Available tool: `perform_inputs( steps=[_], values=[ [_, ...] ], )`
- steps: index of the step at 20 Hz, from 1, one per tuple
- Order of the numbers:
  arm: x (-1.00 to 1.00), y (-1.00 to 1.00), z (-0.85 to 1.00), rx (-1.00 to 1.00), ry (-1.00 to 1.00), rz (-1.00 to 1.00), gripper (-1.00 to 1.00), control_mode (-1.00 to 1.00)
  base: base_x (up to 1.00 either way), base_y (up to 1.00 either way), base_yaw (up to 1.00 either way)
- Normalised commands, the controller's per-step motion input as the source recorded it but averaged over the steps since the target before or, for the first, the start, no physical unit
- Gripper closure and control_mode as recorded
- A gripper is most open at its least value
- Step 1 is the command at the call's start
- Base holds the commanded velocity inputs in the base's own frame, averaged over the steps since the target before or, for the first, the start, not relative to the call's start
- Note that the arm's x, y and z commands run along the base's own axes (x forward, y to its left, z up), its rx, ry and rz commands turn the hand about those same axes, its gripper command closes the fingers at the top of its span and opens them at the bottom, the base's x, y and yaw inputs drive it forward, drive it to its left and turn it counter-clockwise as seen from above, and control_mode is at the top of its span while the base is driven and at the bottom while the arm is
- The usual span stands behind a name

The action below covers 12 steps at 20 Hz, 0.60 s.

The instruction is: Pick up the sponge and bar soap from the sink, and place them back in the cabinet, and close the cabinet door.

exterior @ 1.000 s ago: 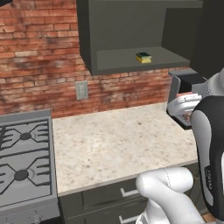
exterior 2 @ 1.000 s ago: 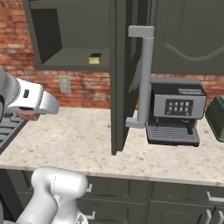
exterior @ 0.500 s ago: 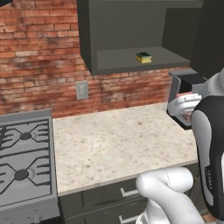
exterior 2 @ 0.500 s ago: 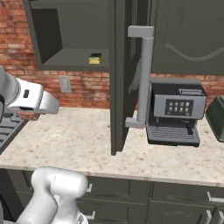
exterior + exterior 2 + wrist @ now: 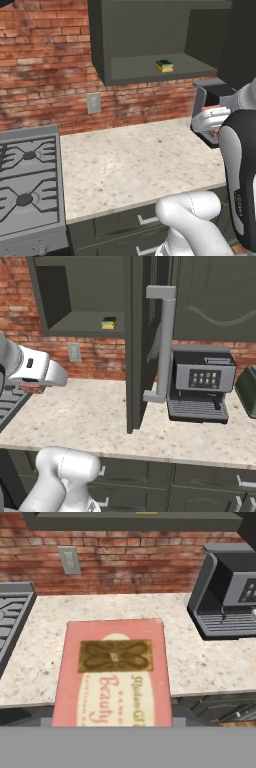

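Sponge (image 5: 164, 65): small yellow block w/ dark green top, lying flat on the shelf inside the open cabinet (image 5: 145, 70), near its right front edge. Bar soap (image 5: 112, 673): flat pinkish-red bar w/ gold emblem and "Beauty" lettering, close up in hand view, held above the counter. Cabinet door (image 5: 137, 341): dark grey-green, long silver bar handle, swung wide open.
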Motion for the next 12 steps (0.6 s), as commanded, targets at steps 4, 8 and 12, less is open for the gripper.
perform_inputs(
  steps=[4,8,12],
  values=[
    [0.0,0.0,0.01,0.0,-0.08,0.0,1.0,-1.0,0.0,0.0,0.0],
    [0.02,0.0,0.28,0.0,-0.21,0.0,1.0,-1.0,0.0,0.0,0.0],
    [0.25,0.0,0.38,0.0,-0.19,0.0,1.0,-1.0,0.0,0.0,0.0]
  ],
)
